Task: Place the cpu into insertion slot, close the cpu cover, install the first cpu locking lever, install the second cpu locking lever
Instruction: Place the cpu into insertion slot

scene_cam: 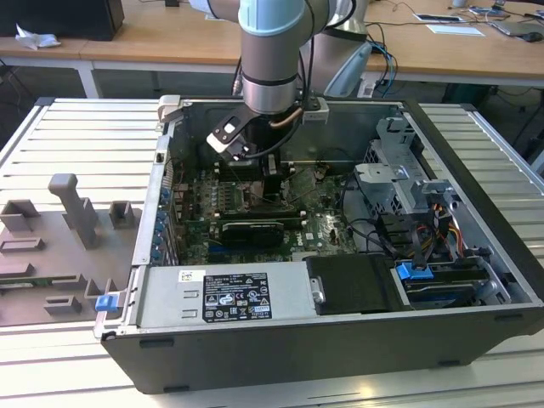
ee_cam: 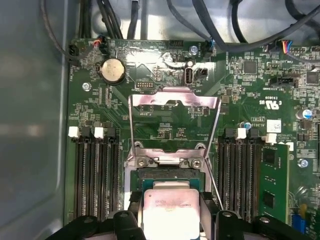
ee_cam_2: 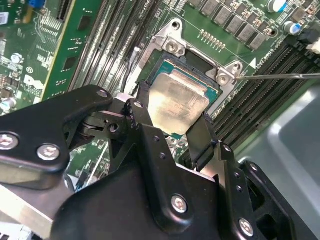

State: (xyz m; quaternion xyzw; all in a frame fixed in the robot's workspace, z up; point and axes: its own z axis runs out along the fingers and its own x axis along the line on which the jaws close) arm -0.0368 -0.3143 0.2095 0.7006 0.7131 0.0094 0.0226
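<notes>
Gripper [ee_cam_2: 173, 106], black and two-fingered, clamped pale silver square cpu [ee_cam_2: 177, 100] over dark-framed insertion slot [ee_cam_2: 167, 65]; tilt on release risked bent socket contacts.

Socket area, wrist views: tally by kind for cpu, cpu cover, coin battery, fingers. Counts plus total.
cpu: 1
cpu cover: 1
coin battery: 1
fingers: 2
Total: 5
</notes>
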